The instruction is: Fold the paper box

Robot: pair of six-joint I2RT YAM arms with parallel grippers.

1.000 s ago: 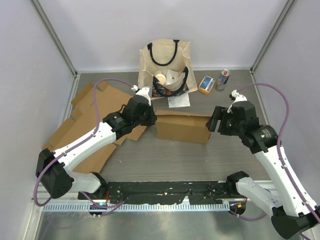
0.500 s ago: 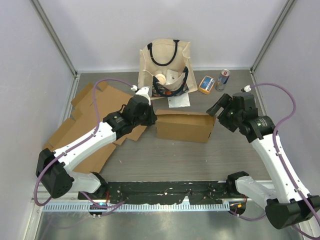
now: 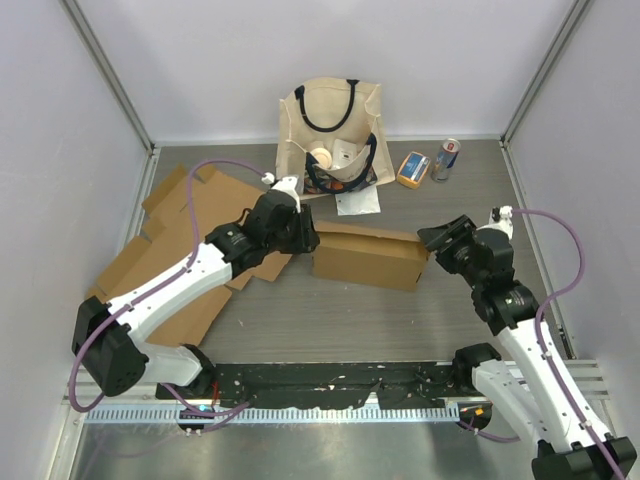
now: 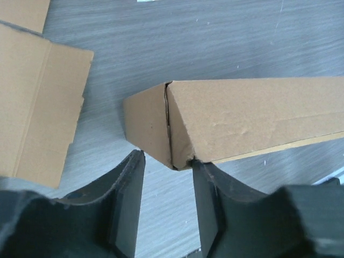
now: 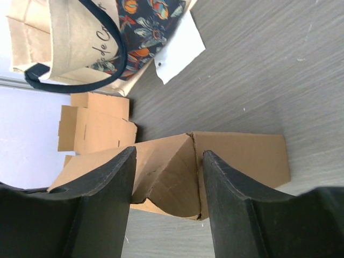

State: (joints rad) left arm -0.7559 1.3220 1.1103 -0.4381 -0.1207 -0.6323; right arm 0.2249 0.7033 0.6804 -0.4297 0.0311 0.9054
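Note:
The brown paper box (image 3: 365, 257) lies on its side mid-table, long and partly folded. My left gripper (image 3: 303, 236) is at its left end. In the left wrist view the left gripper (image 4: 167, 160) is open, and the box's (image 4: 252, 115) near corner rests against the tip of one finger (image 4: 207, 183). My right gripper (image 3: 437, 240) is at the box's right end. In the right wrist view the right gripper (image 5: 169, 156) is open, its fingers on either side of the box's (image 5: 236, 156) creased end flap.
A cloth tote bag (image 3: 330, 125) stands at the back with a white paper (image 3: 358, 203) in front of it. A can (image 3: 446, 158) and a small yellow pack (image 3: 412, 168) sit back right. Flat cardboard sheets (image 3: 185, 215) cover the left side.
My left gripper has opened and let go of the box's left end. My right arm has swung nearer and lower, its jaws narrowing around the right end flap.

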